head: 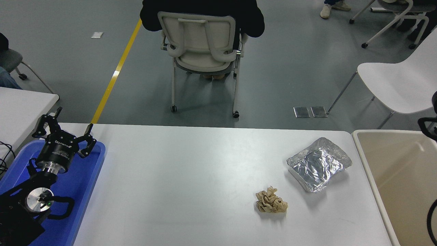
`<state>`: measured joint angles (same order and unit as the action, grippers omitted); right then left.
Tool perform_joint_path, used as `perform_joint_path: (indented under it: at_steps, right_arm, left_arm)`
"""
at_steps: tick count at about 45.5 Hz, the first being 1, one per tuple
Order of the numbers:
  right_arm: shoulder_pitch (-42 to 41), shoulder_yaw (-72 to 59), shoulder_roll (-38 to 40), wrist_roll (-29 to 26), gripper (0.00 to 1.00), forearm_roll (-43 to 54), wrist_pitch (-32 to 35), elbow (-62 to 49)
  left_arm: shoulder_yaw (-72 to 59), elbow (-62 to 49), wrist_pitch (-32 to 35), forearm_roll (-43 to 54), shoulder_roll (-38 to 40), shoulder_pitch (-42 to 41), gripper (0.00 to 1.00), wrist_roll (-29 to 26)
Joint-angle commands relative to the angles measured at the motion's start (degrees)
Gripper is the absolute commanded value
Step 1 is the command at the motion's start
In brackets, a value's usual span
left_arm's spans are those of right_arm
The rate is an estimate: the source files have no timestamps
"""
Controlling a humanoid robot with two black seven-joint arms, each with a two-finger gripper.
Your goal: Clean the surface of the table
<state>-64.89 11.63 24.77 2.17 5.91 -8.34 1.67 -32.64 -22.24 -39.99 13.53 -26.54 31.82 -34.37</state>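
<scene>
While left fingers [65,131] splay (tray-side), table surface [191,177] lies beside.

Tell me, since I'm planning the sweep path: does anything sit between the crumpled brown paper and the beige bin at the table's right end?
Nothing visible does. The crumpled brown paper lies on the table surface with bare white tabletop between it and the beige bin. The foil tray sits farther back, off the straight line.

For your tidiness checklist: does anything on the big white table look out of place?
Yes. A crumpled brown paper wad and a dented foil tray lie loose on the table surface, near its right end.
</scene>
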Motion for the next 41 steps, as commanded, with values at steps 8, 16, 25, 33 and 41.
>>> perform_joint_path:
  at_steps: [8, 16, 25, 33, 41]
  right_arm:
    - [-4.19, 13.86, 2.65, 0.03, 0.98, -0.55, -0.01, 9.31]
    - [-3.84, 14.47, 2.65, 0.03, 0.98, -0.55, -0.1, 14.15]
    - [-3.49, 14.47, 2.21, 0.03, 0.98, -0.55, -0.1, 17.14]
    - [-3.14, 14.47, 2.3, 0.12, 0.98, -0.55, -0.1, 21.27]
    - [-2.09, 16.31, 2.12, 4.58, 0.98, -0.64, 0.08, 22.59]
  left_arm:
    - [0.03, 0.0, 0.0, 0.0, 0.0, 0.0, 1.0, 0.0]
    - [0.03, 0.0, 0.0, 0.0, 0.0, 0.0, 1.0, 0.0]
    - [-0.06, 0.0, 0.0, 0.0, 0.0, 0.0, 1.0, 0.0]
    - [-0.06, 0.0, 0.0, 0.0, 0.0, 0.0, 1.0, 0.0]
    - [0.03, 0.0, 0.0, 0.0, 0.0, 0.0, 1.0, 0.0]
